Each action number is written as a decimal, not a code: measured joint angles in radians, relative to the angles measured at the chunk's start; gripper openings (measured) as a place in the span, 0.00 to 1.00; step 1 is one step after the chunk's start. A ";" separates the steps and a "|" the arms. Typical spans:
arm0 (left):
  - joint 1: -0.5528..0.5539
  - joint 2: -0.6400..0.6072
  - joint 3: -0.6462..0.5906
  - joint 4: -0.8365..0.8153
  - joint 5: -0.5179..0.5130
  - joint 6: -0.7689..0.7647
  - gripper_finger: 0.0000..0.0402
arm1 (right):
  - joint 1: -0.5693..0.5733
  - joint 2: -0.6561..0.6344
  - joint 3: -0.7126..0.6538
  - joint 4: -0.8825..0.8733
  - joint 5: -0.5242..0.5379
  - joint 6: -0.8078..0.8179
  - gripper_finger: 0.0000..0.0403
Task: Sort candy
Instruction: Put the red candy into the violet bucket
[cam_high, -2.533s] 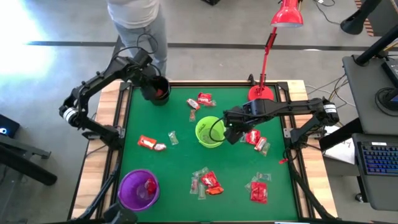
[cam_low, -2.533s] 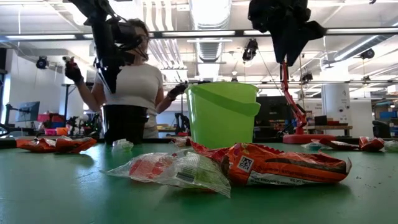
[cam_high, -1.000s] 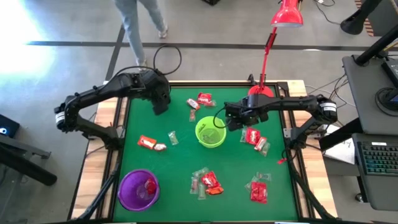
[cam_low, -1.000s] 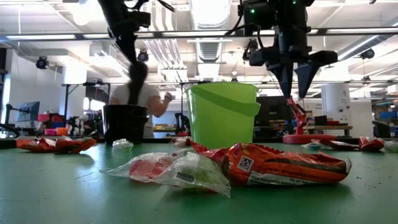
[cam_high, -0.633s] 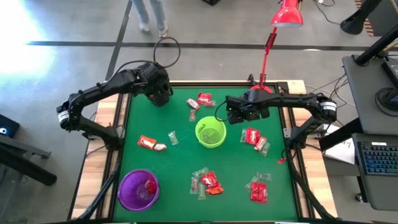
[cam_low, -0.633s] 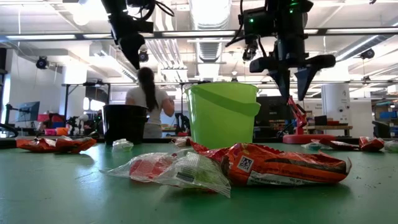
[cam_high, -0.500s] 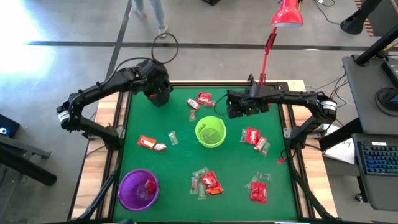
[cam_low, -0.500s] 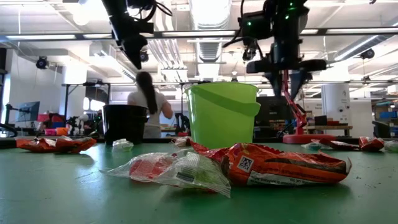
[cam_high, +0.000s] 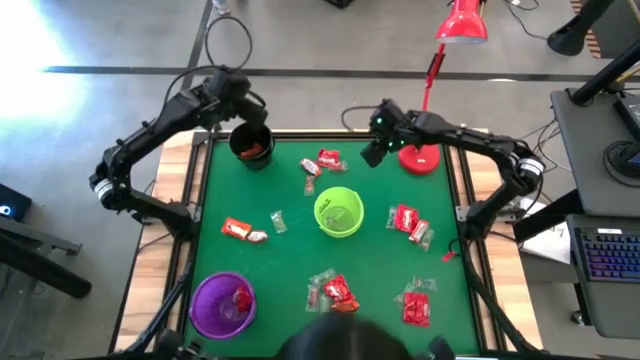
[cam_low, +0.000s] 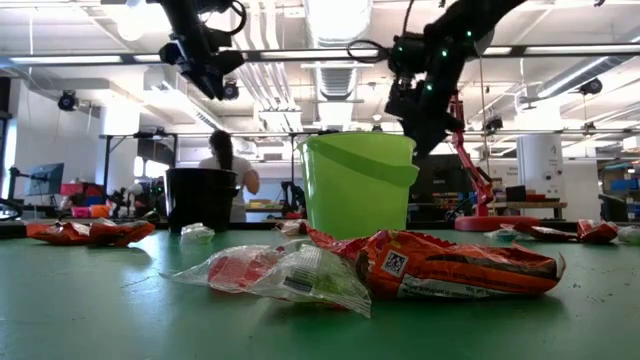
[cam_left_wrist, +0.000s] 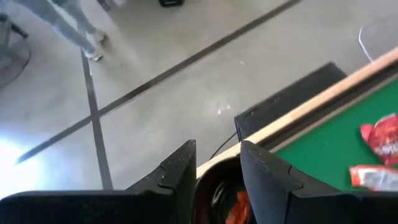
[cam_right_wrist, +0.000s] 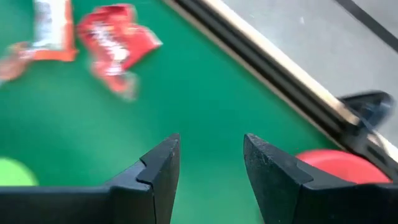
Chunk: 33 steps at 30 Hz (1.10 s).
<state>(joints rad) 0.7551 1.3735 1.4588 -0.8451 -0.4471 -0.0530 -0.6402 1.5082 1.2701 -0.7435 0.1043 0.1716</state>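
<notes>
Your left gripper (cam_left_wrist: 216, 171) is hanging parted and empty above the black cup (cam_high: 251, 145), where red candy (cam_high: 256, 150) is sitting (sorted there, apparently). Your right gripper (cam_right_wrist: 210, 163) is hovering, parted and empty, near the loose candy (cam_high: 327, 160) beyond the green cup (cam_high: 338, 211).

No words, brand names or numbers are showing clearly enough to read. The nearest thing to a label is a small square code patch, sitting on the red-orange candy wrapper (cam_low: 440, 268) that is lying at the front of the green table (cam_low: 90, 310) in the low view; its pattern is too small to make out.
</notes>
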 joint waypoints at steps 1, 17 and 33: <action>0.004 0.000 0.005 0.002 0.000 -0.010 0.27 | -0.020 0.000 0.000 -0.003 0.000 -0.001 0.42; 0.005 0.000 0.020 -0.017 0.180 0.056 0.27 | -0.036 -0.001 0.000 -0.072 -0.241 0.174 0.42; -0.004 0.000 -0.001 -0.237 0.216 0.191 0.27 | 0.156 -0.001 -0.041 -0.515 -0.244 0.631 0.42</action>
<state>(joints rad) 0.7514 1.3735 1.4579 -1.0824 -0.2307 0.1377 -0.4843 1.5070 1.2291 -1.2587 -0.1394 0.8023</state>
